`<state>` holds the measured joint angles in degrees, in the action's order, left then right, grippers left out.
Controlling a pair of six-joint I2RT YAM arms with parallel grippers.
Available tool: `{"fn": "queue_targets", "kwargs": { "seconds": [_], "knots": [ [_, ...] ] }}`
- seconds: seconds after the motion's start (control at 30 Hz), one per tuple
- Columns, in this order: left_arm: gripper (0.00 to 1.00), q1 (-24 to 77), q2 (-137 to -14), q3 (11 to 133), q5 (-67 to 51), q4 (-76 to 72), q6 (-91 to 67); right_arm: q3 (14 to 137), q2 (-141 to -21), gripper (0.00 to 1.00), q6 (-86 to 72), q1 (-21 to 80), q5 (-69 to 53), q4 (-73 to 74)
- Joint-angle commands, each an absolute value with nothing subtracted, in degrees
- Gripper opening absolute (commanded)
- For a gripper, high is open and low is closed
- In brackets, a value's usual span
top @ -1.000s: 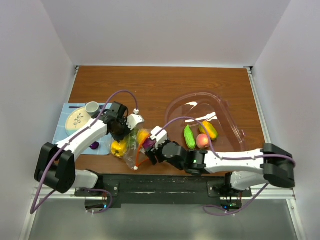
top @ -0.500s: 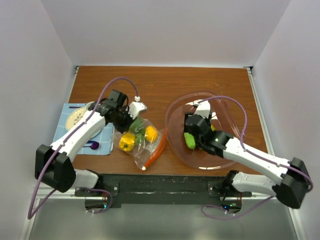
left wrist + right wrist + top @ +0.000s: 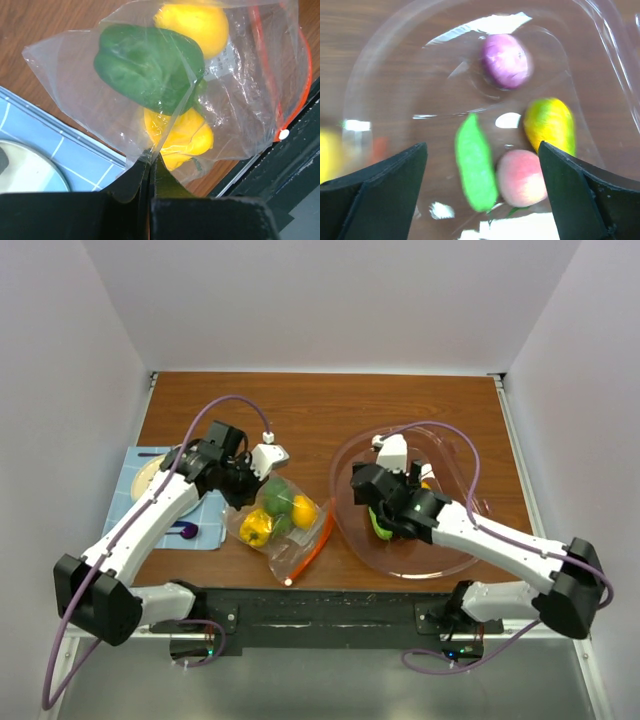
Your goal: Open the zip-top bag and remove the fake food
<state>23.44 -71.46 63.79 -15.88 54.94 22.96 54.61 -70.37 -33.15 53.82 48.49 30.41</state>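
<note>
The left gripper (image 3: pixel 150 164), jaws pressed together on a fold of the bag (image 3: pixel 75 85), holds it between the mat (image 3: pixel 50 145) and the tub (image 3: pixel 445 562), with a green pepper (image 3: pixel 150 67) and two yellow pieces (image 3: pixel 176 139) inside. The right gripper (image 3: pixel 480 150) hangs over the tub with jaws spread and empty above four pieces of food (image 3: pixel 504 60). The step looks like emptying the bag piece by piece. Next, the right gripper needs to cross to the red zip edge (image 3: pixel 265 65) and reach in while the left pinch steadies the film.
</note>
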Motion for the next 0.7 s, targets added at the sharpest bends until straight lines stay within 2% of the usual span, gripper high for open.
{"fn": "queue_targets", "kwargs": {
  "seconds": [0.0, 0.03, 0.07, 0.13, 0.17, 0.43, 0.67],
  "knots": [
    [0.00, 23.82, -69.69, 61.10, -12.93, 53.27, 21.71, 59.15, -67.15, 0.77, -28.75, 67.91, 52.57, 26.55],
    [0.00, 23.82, -69.96, 60.48, -11.53, 52.13, 21.62, 59.06, -67.50, 0.67, -27.96, 70.38, 49.95, 25.50],
    [0.00, 23.82, -70.48, 59.86, -10.56, 51.60, 21.53, 58.71, -67.85, 0.42, -27.86, 74.32, 48.01, 23.57],
    [0.00, 23.82, -71.01, 58.10, -8.28, 49.58, 21.18, 56.10, -68.81, 0.06, -29.00, 77.94, 41.10, 19.55],
    [0.00, 23.82, -71.10, 57.49, -7.83, 48.96, 21.09, 54.68, -69.34, 0.00, -29.61, 78.65, 39.39, 18.03],
    [0.00, 23.82, -72.77, 52.56, -2.73, 44.74, 21.36, 41.68, -72.59, 0.00, -34.37, 79.54, 32.43, 3.02],
    [0.00, 23.82, -75.49, 52.65, -2.90, 43.59, 21.27, 45.34, -81.91, 0.00, -27.69, 79.54, 36.82, -4.83]
  ]
}}
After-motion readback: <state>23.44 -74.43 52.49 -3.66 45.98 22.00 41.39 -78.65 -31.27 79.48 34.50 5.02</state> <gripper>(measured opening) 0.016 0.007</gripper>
